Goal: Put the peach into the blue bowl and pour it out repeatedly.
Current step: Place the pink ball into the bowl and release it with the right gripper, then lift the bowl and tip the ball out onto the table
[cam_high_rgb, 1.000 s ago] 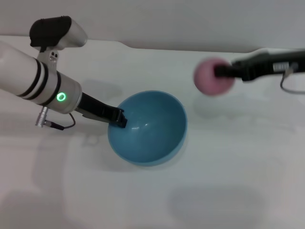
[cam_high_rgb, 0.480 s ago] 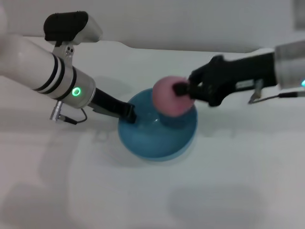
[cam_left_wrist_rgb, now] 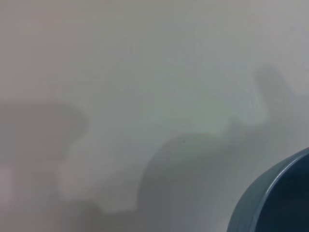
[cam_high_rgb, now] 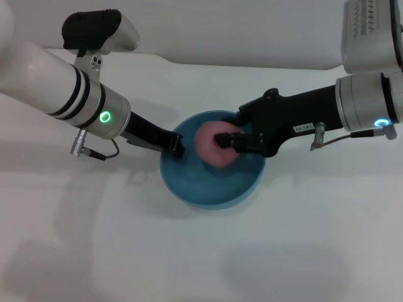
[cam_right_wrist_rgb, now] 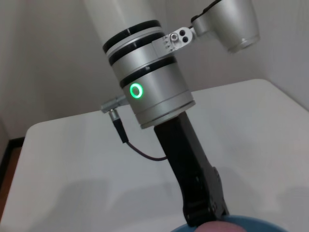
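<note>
The step in hand is placement. The right end effector (cam_high_rgb: 232, 141) is opening on the peach (cam_high_rgb: 213, 144), releasing it over the inside of the blue bowl (cam_high_rgb: 211, 192). The bowl stands near the middle of the bench (cam_high_rgb: 302, 251), toward its far edge. The left end effector (cam_high_rgb: 174, 146) is clamped on the bowl's left rim. The next move likely calls for the right fingers to part fully, dropping the peach, then a clear withdrawal before the left arm tips the bowl.

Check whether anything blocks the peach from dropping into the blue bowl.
Nothing visible does. The right hand is releasing the peach directly over the open inside of the blue bowl; the left hand grips only the bowl's rim.
</note>
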You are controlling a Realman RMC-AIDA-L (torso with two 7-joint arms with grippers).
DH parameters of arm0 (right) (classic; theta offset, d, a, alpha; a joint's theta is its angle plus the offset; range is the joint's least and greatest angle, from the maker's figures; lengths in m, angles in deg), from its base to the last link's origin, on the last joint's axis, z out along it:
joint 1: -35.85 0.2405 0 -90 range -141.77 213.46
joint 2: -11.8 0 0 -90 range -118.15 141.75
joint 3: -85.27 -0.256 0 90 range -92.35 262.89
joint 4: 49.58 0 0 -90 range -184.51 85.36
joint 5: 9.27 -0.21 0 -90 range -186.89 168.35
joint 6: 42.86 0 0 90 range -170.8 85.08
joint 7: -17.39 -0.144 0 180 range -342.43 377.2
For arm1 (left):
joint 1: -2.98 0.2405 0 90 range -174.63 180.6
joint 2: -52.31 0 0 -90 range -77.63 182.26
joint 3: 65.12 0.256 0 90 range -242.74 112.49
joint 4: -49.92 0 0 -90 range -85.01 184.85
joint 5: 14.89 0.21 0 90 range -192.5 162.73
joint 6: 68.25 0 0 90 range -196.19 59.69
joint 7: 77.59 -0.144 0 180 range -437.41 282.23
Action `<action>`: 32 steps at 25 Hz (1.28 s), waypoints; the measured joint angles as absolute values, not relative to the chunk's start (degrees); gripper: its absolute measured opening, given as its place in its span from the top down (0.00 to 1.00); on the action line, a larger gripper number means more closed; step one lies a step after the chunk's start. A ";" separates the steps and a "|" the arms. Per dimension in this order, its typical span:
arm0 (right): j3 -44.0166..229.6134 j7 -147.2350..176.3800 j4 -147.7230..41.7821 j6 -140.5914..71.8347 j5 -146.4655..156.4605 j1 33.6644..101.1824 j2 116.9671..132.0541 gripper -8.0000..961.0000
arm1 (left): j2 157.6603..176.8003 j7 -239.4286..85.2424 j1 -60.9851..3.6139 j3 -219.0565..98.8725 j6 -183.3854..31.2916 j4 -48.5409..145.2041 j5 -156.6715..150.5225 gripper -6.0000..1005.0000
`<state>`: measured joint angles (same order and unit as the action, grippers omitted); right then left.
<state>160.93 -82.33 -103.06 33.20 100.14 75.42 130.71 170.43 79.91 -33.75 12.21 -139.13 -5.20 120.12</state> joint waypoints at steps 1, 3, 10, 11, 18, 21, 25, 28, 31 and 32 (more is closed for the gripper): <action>160.84 -82.38 -103.21 33.05 100.14 75.50 130.71 0.75 | 170.43 79.89 -33.74 12.21 -139.09 -5.23 120.11 1.00; 160.59 -82.67 -103.57 32.51 100.14 75.56 130.72 0.68 | 170.43 79.81 -33.58 12.19 -139.06 -5.39 120.11 1.00; 160.21 -82.87 -104.24 29.24 100.67 75.16 130.66 0.50 | 170.34 79.61 -33.40 11.72 -137.97 -5.56 120.05 1.00; 159.57 -82.88 -104.79 28.64 100.60 74.64 130.73 0.48 | 170.35 79.61 -33.44 11.72 -137.55 -5.56 120.03 1.00; 147.87 -79.47 -105.20 21.58 86.94 65.91 130.72 0.43 | 170.57 73.53 -32.47 12.39 -125.17 -2.50 111.02 0.99; 141.13 -72.92 -100.11 18.28 78.59 62.17 130.56 0.43 | 170.76 60.83 -30.21 14.12 -117.26 -0.03 98.43 0.99; 132.00 -63.15 -92.17 17.78 66.81 57.55 130.40 0.43 | 170.80 42.62 -26.99 19.75 -108.19 3.28 80.11 0.99; 126.47 -58.00 -87.20 18.00 59.68 54.78 130.36 0.43 | 170.84 32.77 -26.45 21.57 -105.34 6.95 69.63 0.99; 121.95 -52.33 -82.11 18.02 55.86 53.96 130.36 0.43 | 171.07 24.35 -26.85 23.82 -102.03 11.23 61.69 0.99; 120.47 -50.35 -80.76 18.03 55.47 53.89 130.36 0.43 | 171.09 23.81 -26.81 24.75 -100.89 11.41 60.93 0.99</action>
